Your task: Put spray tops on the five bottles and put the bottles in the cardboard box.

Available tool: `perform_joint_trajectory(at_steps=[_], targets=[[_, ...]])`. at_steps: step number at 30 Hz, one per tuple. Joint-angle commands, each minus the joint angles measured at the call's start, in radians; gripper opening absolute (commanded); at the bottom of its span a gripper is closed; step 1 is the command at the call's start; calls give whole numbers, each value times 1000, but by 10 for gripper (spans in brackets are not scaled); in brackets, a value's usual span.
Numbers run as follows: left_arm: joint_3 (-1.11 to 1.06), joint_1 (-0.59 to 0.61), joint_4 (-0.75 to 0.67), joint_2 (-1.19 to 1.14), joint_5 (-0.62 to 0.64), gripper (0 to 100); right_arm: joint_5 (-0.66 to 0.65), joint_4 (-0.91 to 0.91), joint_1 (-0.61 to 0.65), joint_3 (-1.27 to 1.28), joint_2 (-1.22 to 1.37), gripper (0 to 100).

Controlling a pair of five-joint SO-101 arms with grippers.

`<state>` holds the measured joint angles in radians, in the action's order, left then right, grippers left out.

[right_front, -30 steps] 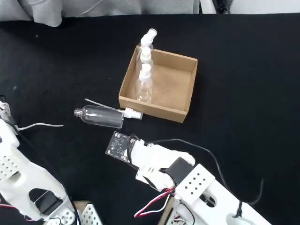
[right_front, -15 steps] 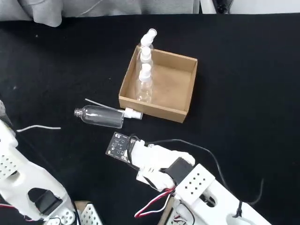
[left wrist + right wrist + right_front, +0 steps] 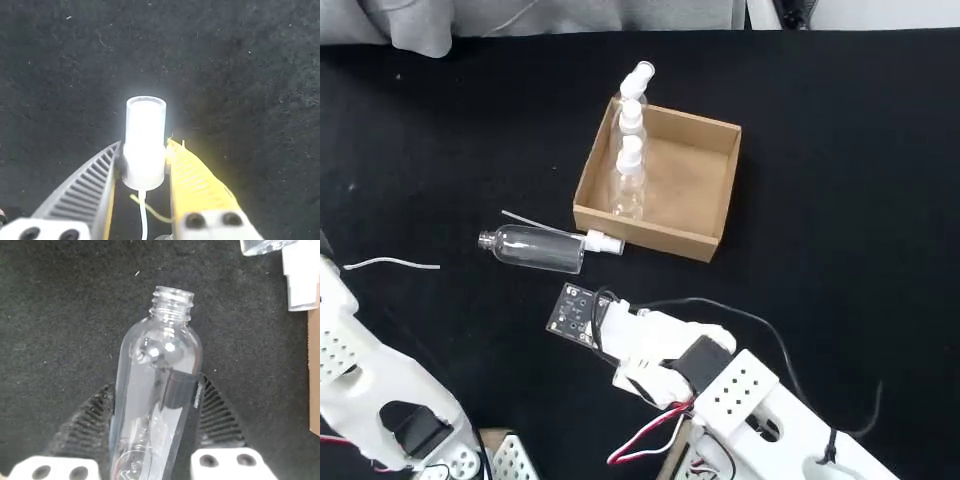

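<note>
You're on the capping step: left gripper [image 3: 144, 151] pinches a spray top [image 3: 145, 135] between its jaws, right gripper [image 3: 156, 389] clamps the open bottle [image 3: 160, 360], so join them next.

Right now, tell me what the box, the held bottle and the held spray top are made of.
Box: brown cardboard, matte, with thin flat walls.
Held bottle: probably clear plastic, glossy. The dark table shows through it, highlights sit on its shoulder, and the neck is threaded.
Held spray top: white plastic by the look, smooth and slightly shiny.
</note>
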<state>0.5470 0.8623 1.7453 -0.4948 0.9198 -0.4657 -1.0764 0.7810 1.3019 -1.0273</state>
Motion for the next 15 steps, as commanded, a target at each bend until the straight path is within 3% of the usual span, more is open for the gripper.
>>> perform_joint_trajectory(at_steps=[1, 10, 15], targets=[[-27, -4, 14, 176, -12, 28, -2, -12, -38, -105, 73, 86], [-101, -5, 14, 370, -17, 28, 32, -8, -37, -209, 311, 89], [-147, -5, 14, 482, -17, 28, 32, -11, -40, -209, 323, 173]])
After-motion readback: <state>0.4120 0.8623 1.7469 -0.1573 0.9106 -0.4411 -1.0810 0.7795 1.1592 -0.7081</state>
